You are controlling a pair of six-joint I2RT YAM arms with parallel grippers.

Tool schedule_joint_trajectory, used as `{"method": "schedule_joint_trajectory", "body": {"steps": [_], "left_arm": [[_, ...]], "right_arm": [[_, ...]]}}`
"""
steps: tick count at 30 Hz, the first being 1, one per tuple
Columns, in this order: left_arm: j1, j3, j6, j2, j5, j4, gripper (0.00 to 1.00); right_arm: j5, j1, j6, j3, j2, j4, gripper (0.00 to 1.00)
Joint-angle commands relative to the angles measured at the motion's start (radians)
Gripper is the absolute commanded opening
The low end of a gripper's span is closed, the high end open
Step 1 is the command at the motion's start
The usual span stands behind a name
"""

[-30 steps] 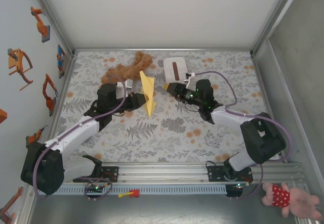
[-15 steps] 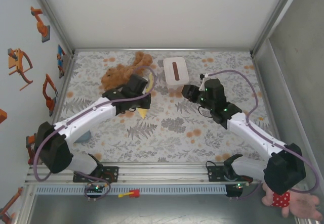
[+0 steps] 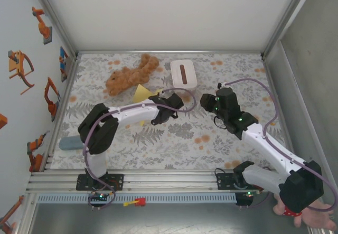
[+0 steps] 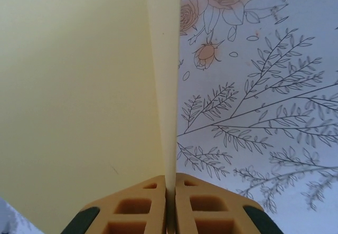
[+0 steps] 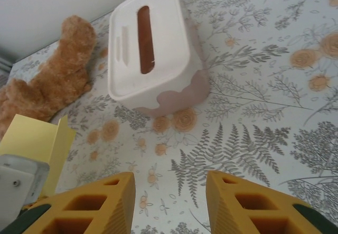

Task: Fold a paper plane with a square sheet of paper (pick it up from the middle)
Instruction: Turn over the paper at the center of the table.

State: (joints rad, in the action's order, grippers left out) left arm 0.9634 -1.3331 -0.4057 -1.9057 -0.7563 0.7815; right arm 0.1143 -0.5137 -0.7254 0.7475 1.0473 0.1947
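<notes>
floral mat (image 3: 174, 139) — plane (image 4: 79, 96) in l tool (image 4: 170, 180)

No writing, brand, number or label can be read anywhere. The flat orange robot-arm cut-out figures (image 3: 21, 67) stuck on the pale blue left wall (image 3: 24, 107) are pictures only, with no lettering that can be made out.

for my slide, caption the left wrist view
Left gripper shut on the folded yellow paper, floral tablecloth behind.

The left tool (image 4: 170, 185) is pinched shut on the paper plane (image 4: 79, 86); the right tool (image 5: 170, 189) hangs part-open.
</notes>
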Motion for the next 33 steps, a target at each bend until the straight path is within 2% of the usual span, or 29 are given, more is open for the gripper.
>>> {"method": "schedule_joint_trajectory", "body": {"steps": [1, 10, 20, 27, 33], "left_arm": [[0.016, -0.043, -0.015, -0.055, -0.115, 0.038, 0.10], [0.050, -0.086, -0.052, -0.198, -0.096, -0.002, 0.12], [0.073, -0.097, -0.098, -0.244, 0.026, -0.047, 0.20], [0.088, -0.103, -0.133, -0.179, 0.109, -0.048, 0.29], [0.108, -0.090, -0.198, -0.073, 0.286, -0.076, 0.37]], "right_arm": [[0.061, 0.009, -0.012, -0.023, -0.027, 0.035, 0.39], [0.052, 0.020, -0.008, -0.008, 0.003, 0.051, 0.39], [0.055, 0.023, -0.019, -0.013, 0.012, 0.053, 0.39], [0.062, 0.024, -0.026, -0.005, 0.012, 0.062, 0.39], [0.073, 0.024, -0.042, 0.006, 0.031, 0.072, 0.39]]}}
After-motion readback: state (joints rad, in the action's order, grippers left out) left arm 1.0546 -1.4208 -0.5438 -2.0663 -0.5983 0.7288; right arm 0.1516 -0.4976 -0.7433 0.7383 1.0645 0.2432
